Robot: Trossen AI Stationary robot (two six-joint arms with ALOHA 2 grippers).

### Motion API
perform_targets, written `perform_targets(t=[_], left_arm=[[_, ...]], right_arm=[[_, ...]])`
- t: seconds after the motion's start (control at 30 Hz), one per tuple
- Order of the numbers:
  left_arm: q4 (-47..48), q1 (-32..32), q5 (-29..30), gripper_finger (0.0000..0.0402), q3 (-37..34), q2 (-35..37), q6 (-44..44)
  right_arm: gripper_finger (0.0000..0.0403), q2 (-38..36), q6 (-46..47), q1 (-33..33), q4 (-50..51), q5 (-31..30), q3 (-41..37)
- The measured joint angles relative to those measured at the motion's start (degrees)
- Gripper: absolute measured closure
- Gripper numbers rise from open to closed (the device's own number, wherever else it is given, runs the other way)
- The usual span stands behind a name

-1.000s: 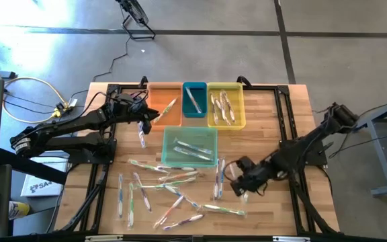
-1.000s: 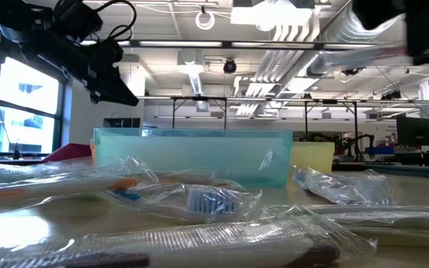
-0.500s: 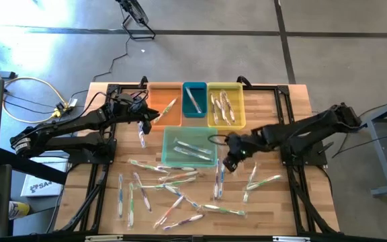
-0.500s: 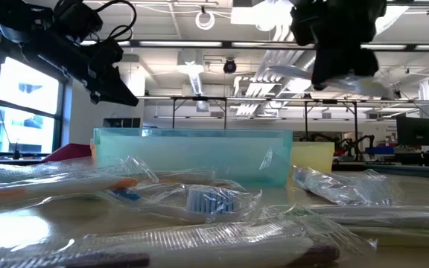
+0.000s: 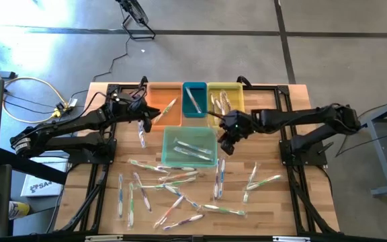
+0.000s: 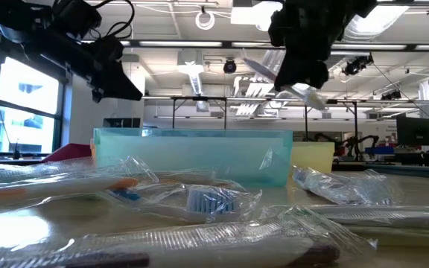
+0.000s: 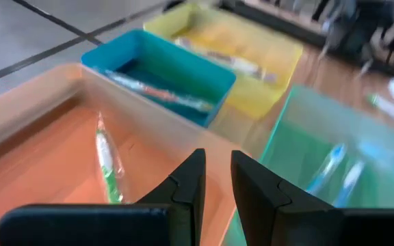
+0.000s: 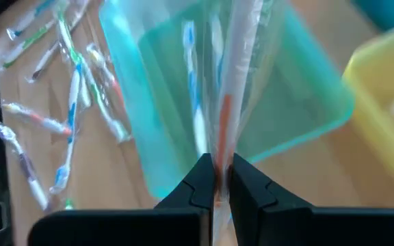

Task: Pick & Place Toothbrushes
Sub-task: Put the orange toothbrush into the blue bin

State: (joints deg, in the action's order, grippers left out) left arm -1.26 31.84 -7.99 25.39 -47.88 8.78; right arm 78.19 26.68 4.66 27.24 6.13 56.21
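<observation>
Above the teal translucent plastic bin [image 5: 189, 147], right gripper [image 5: 228, 132] pinches a wrapped toothbrush with orange accent [image 8: 226, 102]; left gripper [image 5: 140, 111], fingers slightly parted, hovers over the orange bin [image 5: 156, 101].

A wooden tabletop [image 5: 274, 107] with a black frame stands on a grey concrete floor [image 5: 213, 47]. Along its far edge sit three bins in a row, touching: an orange bin [image 5: 154, 113], a smaller blue bin [image 5: 195, 89] and a yellow bin [image 5: 239, 111]. A teal bin [image 5: 169, 138] lies just in front of them. A yellow cable [image 5: 29, 84] loops on the floor beside the tabletop's left side
</observation>
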Motion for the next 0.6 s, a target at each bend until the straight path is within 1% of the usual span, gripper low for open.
perform_targets(t=[0.07, 0.13, 0.2, 0.37, 0.43, 0.53, 0.6], left_arm=[[-2.2, 0.0, -0.1, 0.0333, 0.0, 0.0, 2.5], [-4.6, 0.0, -1.6, 0.0333, 0.0, 0.0, 3.5], [-7.8, 0.0, -5.3, 0.0333, 0.0, 0.0, 3.5], [-17.3, 0.0, -16.9, 0.0333, 0.0, -1.1, 1.9], [-22.1, -0.1, -18.4, 0.0333, 0.0, -2.4, 1.7], [-28.8, -1.5, -18.2, 0.0333, 0.0, -5.8, 1.0], [-33.4, -3.0, -18.2, 0.0333, 0.0, -8.6, -1.0]], right_arm=[[0.0387, 0.0, -3.2, 1.2, -1.4, 0.0, 0.0], [0.0387, 0.0, -6.0, 2.1, -2.4, 0.3, 0.0], [0.0387, 0.0, -8.4, 2.7, -3.4, 0.3, 0.0], [0.0387, 0.0, -13.3, 3.4, -6.8, 0.3, 0.0], [0.0387, 0.0, -15.3, 3.4, -9.0, 0.3, 0.0], [0.0387, 0.0, -17.9, 3.4, -12.5, 0.1, 0.0], [0.0387, 0.0, -19.4, 3.4, -14.4, -0.2, 0.0]])
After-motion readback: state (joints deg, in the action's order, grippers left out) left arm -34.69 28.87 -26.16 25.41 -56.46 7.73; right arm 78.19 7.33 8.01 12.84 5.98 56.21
